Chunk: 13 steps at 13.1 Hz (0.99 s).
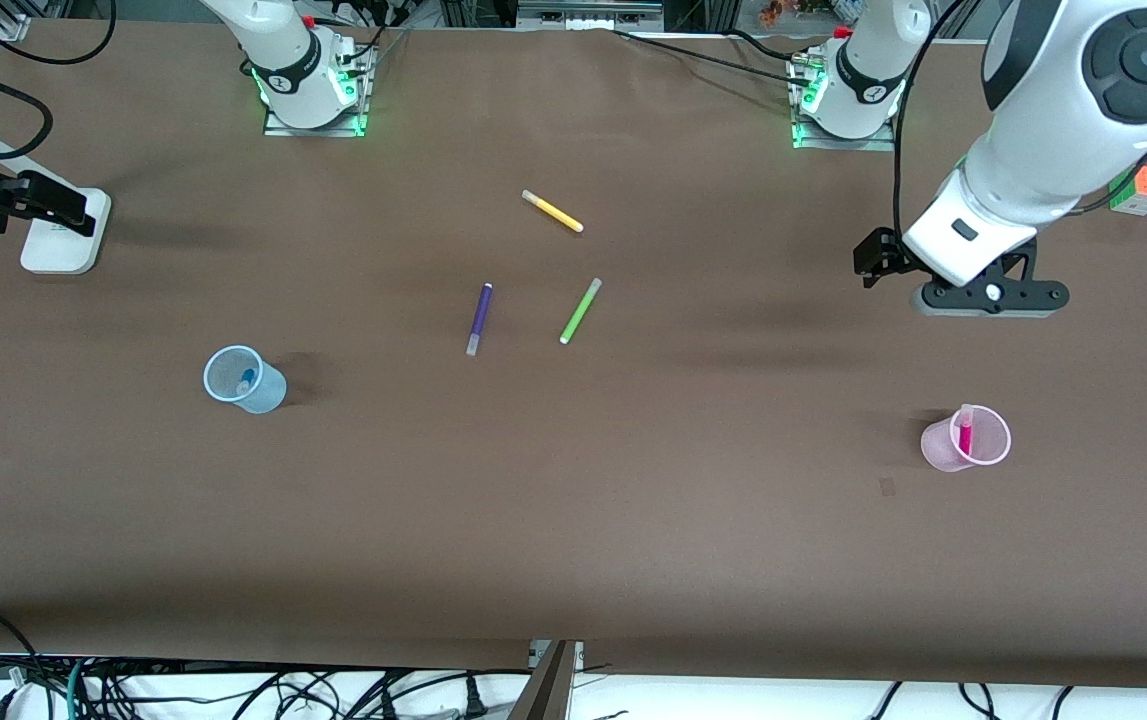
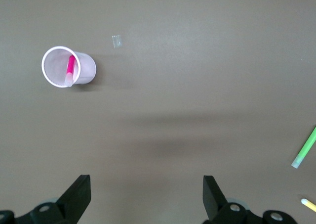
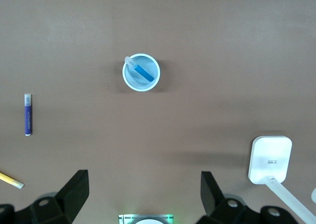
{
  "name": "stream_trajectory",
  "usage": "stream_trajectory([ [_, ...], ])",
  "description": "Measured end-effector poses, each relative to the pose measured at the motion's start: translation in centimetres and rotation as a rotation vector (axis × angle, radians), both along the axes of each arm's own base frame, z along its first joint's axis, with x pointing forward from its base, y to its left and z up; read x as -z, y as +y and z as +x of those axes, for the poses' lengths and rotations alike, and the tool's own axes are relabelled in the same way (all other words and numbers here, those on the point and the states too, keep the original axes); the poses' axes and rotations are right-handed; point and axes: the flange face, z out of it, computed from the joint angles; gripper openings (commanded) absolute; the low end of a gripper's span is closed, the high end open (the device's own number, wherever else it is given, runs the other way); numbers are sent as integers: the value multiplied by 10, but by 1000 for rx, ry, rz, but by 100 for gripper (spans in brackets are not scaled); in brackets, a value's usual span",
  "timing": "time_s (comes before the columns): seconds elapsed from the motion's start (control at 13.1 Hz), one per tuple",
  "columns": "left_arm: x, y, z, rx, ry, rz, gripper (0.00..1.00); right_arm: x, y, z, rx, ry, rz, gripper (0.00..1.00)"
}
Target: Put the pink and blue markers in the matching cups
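- Pink marker (image 1: 965, 434) leaning cap-up inside pale pink cup (image 1: 973, 452), toward the left arm's end of the table.
- Blue marker (image 3: 140, 71) slanted inside pale blue cup (image 3: 127, 75), toward the right arm's end.
- Between the cups: purple marker (image 1: 479, 318), green marker (image 1: 580, 311), yellow marker (image 1: 553, 211), lying flat.
- Left gripper (image 2: 146, 197) over bare table, fingers spread, empty.
- Right gripper (image 3: 144, 197) likewise spread, empty.

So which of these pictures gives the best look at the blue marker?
The right wrist view: it looks straight down into the blue cup, showing the blue marker leaning inside. The front view shows only a speck of it through the cup's mouth; the left wrist view misses it.
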Motion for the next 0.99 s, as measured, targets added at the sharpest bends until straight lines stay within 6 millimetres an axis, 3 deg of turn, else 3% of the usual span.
stream_trajectory([
  [0.23,12,0,-15,11,-12,8,100,0,1,1,-2,0,0,100],
  [0.54,26,1,-10,10,3,7,100,0,3,1,-5,0,0,100],
  [0.99,26,10,-8,-3,9,8,100,2,3,2,-5,3,0,100],
])
